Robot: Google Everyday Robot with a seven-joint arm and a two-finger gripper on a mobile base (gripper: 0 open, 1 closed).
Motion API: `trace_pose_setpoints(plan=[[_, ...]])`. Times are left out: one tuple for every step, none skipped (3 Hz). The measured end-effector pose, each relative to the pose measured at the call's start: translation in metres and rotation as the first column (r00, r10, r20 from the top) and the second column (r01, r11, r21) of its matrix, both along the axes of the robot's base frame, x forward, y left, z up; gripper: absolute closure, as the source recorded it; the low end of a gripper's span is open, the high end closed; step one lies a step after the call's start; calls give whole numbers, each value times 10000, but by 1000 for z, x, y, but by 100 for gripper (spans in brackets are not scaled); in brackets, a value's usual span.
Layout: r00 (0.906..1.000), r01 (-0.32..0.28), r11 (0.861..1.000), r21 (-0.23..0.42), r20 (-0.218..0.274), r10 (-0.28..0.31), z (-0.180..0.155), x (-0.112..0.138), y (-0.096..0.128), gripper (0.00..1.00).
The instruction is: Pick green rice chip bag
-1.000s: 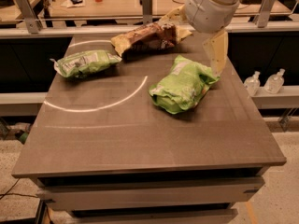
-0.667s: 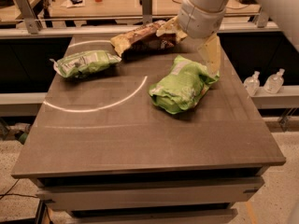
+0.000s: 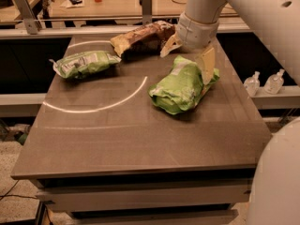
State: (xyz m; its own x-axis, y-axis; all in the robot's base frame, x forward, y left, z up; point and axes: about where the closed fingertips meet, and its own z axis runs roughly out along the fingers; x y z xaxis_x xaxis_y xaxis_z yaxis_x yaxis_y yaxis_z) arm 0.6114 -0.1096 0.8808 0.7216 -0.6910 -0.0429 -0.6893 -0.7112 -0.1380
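Observation:
The green rice chip bag (image 3: 180,86) is large, puffy and bright lime green. It lies on the right half of the grey table (image 3: 117,139). My gripper (image 3: 188,55) hangs just above the bag's far end. It is open, with one cream finger (image 3: 169,45) to the left near the brown bag. The other finger (image 3: 206,64) is over the bag's right edge. The bag is not held.
A smaller, flatter green bag (image 3: 84,63) lies at the table's left back. A brown and yellow bag (image 3: 140,39) lies at the back middle, close to my left finger. Two clear bottles (image 3: 265,82) stand on a ledge right of the table. My white arm (image 3: 262,18) fills the upper right.
My gripper has moved a little lower and nearer to the bag's far end, and more of my arm has come into view on the right. The bags have not moved.

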Motion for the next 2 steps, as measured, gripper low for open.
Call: trace_pose_setpoints(plan=[[9992, -139, 9999, -34, -374, 137, -10, -4, -2, 41], [9981, -312, 9995, -64, -525, 308, -14, -9, -2, 65]])
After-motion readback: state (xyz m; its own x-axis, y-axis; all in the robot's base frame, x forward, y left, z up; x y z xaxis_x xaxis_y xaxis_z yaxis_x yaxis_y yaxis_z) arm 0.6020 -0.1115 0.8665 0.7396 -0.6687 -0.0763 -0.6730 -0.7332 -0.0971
